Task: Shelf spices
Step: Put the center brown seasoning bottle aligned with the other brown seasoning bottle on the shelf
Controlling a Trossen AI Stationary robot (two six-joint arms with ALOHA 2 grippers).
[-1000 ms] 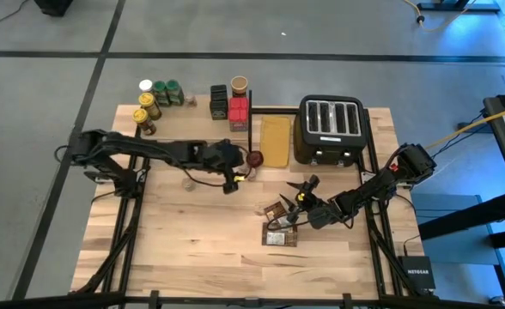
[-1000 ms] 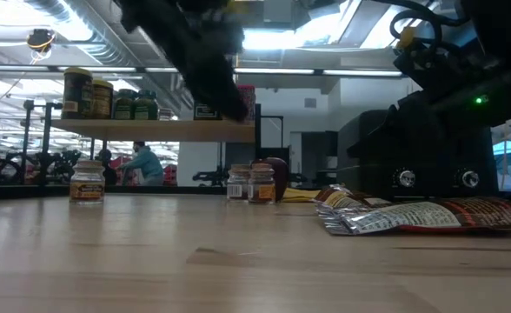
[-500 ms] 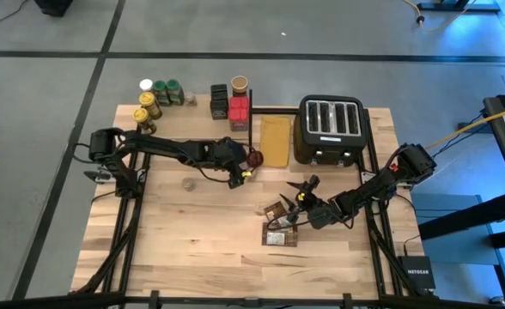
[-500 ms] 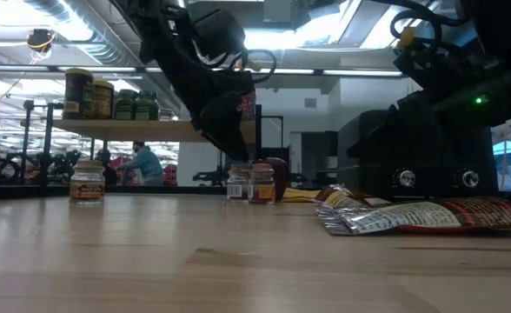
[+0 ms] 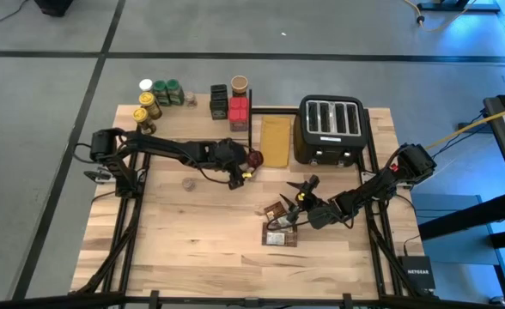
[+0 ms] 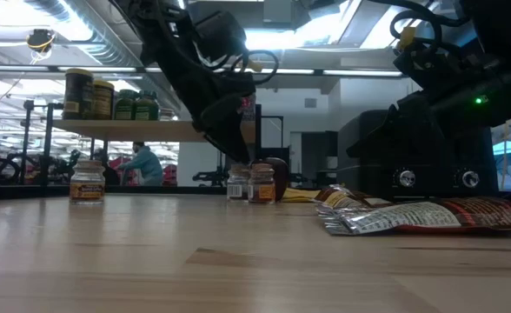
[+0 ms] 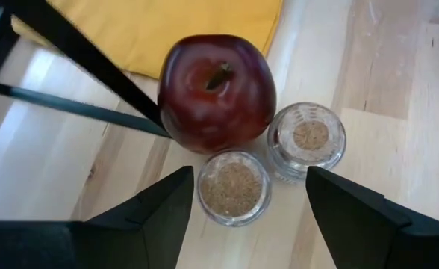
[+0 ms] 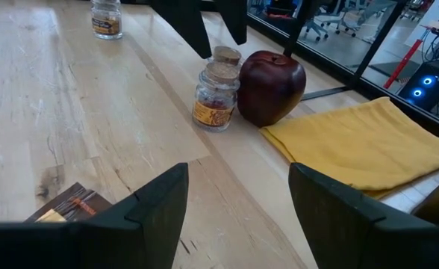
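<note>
**Left end effector poised over two jars beside an apple**

The left end effector (image 7: 238, 217) hung spread above two small cork-stoppered spice jars (image 7: 234, 187) standing touching each other just beside a dark red apple (image 7: 216, 91), the nearer jar between its fingers but not pinched. On the table (image 5: 167, 232), this cluster sat near the centre, at about 9 o'clock from the yellow cloth (image 5: 276, 140). The shelf (image 5: 192, 116) at 12 o'clock already carried several jars and boxes; one lone jar (image 5: 188, 182) stood apart at 9 o'clock. The right end effector (image 5: 302, 196), also spread and empty, waited over the brown packets (image 5: 278, 225) at 5 o'clock.

The risk was crowding: a finger coming down could strike the neighbouring jar or the apple, tipping a corked jar.
</note>
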